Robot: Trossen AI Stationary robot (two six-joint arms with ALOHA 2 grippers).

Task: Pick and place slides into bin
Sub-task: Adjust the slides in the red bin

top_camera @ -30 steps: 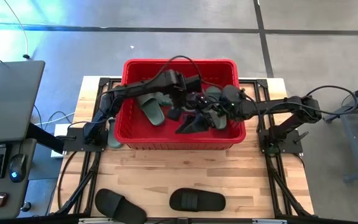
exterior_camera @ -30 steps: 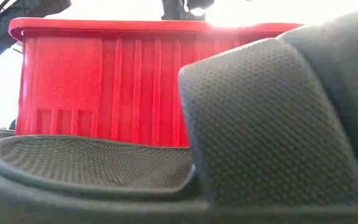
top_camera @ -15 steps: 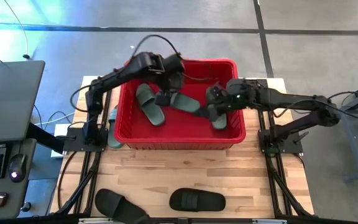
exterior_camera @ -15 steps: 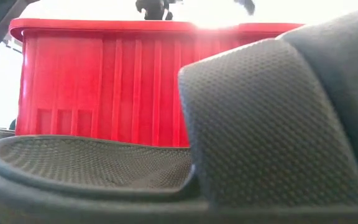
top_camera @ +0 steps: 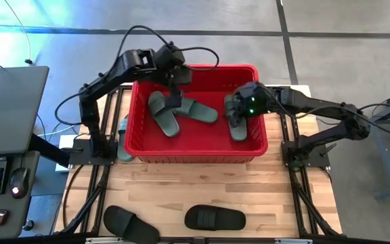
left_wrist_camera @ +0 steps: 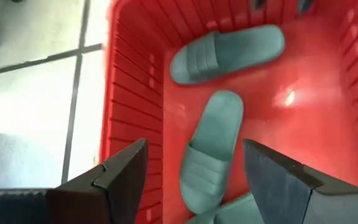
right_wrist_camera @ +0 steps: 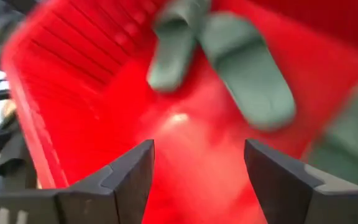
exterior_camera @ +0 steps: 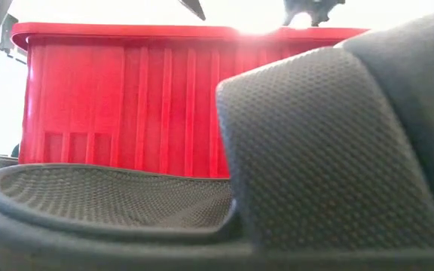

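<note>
The red bin point(top_camera: 195, 148) stands at the table's far middle and also shows in the low view point(exterior_camera: 126, 105). Several dull green slides lie flat on its floor: two at the left and middle point(top_camera: 162, 114) point(top_camera: 198, 110), and one at the right point(top_camera: 236, 123). My left gripper point(top_camera: 175, 95) point(left_wrist_camera: 194, 180) hangs open and empty above the bin's far left part. My right gripper point(top_camera: 239, 112) point(right_wrist_camera: 197, 180) is open and empty above the bin's right part. Two black slides point(top_camera: 131, 222) point(top_camera: 214, 218) lie on the table by its near edge.
One more green slide point(top_camera: 123, 139) lies on the table just outside the bin's left wall. A black slide point(exterior_camera: 315, 150) fills most of the low view in front of the bin. Bare wood point(top_camera: 195, 183) lies between the bin and the black slides.
Both grippers have drawn apart from the bin's middle. My left gripper has gone up and toward the bin's far left corner. My right gripper has gone toward the bin's right side. The green slides on the bin floor now show more fully.
</note>
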